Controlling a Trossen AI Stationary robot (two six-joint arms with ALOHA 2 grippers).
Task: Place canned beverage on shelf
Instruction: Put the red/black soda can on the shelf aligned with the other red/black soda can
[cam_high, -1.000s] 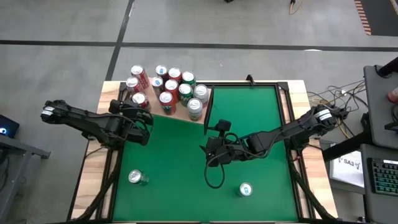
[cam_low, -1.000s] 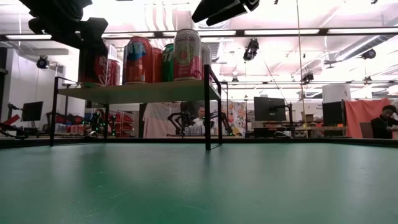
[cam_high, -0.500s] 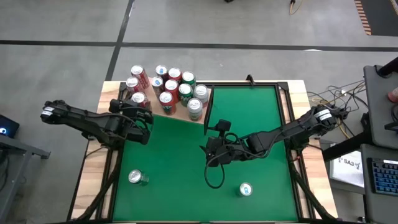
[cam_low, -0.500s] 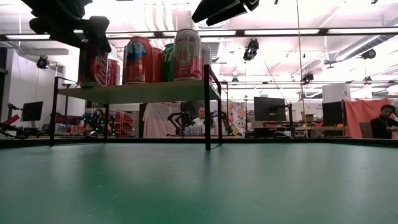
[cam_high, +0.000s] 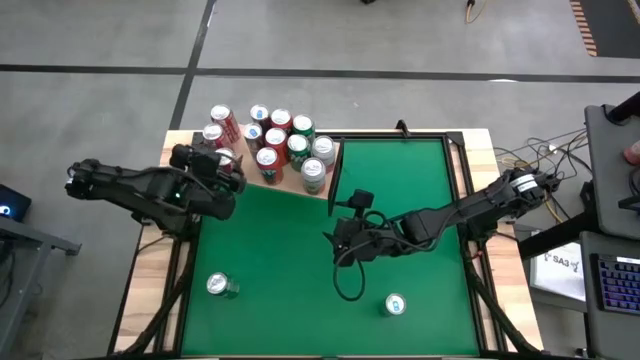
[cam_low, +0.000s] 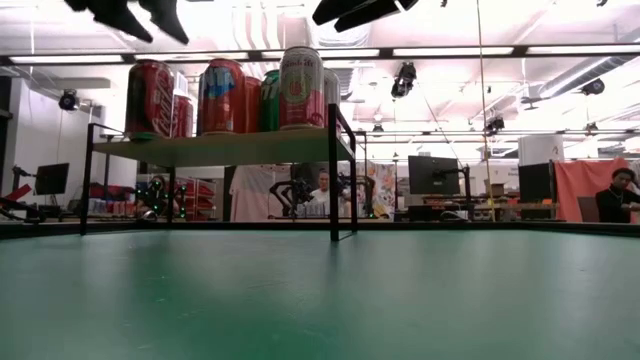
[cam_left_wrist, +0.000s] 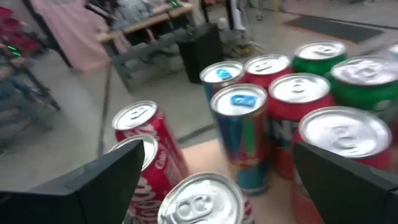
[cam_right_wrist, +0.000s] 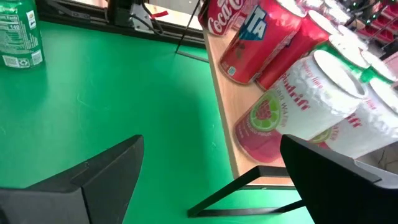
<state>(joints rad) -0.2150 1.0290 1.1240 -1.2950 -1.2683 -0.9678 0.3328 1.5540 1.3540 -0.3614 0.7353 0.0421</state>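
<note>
The shelf stands at the table's far left on dark legs. Its pale board carries several upright cans. The red cola can stands on its base at the board's left end. My left gripper hangs open above that can, clear of it, and the can's silver top shows between the fingers. My right gripper hovers open over the middle of the green table, facing the shelf's right end. Two more cans stand on the table near its front edge.
The shelf's dark upright end panel stands at its right end. A black cable loop hangs below my right arm. The green can stands on the table, apart from the shelf. Open green surface lies at the right and near side.
My left gripper has risen straight up off the red cola can at the shelf's left end. The can stays standing on the board. My right gripper has kept still.
</note>
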